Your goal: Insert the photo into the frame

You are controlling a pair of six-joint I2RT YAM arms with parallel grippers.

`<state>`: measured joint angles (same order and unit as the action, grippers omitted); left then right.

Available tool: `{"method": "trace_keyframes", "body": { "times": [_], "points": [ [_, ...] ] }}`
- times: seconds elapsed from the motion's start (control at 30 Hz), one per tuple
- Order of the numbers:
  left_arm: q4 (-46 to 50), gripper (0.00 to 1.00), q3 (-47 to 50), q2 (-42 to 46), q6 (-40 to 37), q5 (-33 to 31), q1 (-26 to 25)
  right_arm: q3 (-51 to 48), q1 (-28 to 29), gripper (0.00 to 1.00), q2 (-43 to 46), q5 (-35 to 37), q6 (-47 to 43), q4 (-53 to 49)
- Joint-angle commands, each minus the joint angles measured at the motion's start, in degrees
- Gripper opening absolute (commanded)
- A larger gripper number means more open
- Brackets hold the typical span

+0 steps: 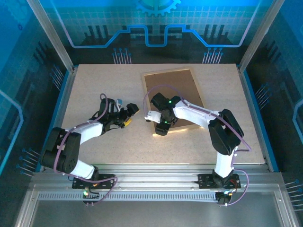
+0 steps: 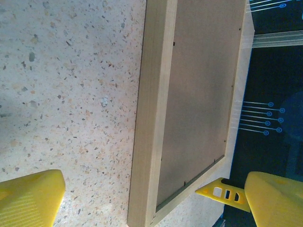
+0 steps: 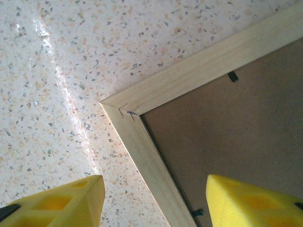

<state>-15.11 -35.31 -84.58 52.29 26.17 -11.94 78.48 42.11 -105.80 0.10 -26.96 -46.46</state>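
The frame (image 1: 185, 127) of light wood lies flat on the table with its back up, and a brown backing board (image 1: 173, 87) sits inside it. The photo is hidden from view. My left gripper (image 1: 130, 116) is open just left of the frame; its wrist view looks along the frame's long side (image 2: 149, 123) and the board (image 2: 199, 94) between the yellow fingers (image 2: 33, 198). My right gripper (image 1: 161, 128) hangs open over the frame's near left corner (image 3: 120, 108), one finger (image 3: 71, 201) above the table, the other above the board (image 3: 236, 127).
The speckled table (image 1: 94, 85) has room to the left of the frame and in front of it. Metal rails (image 1: 66, 90) edge the table, and small clips (image 3: 232, 75) hold the board inside the frame.
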Motion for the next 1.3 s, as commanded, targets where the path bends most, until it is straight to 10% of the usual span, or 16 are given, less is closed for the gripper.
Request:
{"method": "trace_keyframes", "body": {
  "times": [0.0, 0.93, 1.27],
  "points": [
    [0.2, 0.99, 1.2, 0.9, -0.9, -0.7, 0.2, -0.2, 0.9, 0.60, -1.7, -2.8, -5.6, 0.0],
    [-9.5, 0.99, 2.9, -5.5, 4.2, 2.6, 0.2, -6.0, 4.2, 0.62, -7.0, 7.7, -10.2, 10.7],
    [-11.6, 0.99, 3.7, -6.1, 5.6, 3.1, 0.2, -10.0, 5.8, 0.01, -5.6, 8.4, -11.1, 14.1]
  ]
}}
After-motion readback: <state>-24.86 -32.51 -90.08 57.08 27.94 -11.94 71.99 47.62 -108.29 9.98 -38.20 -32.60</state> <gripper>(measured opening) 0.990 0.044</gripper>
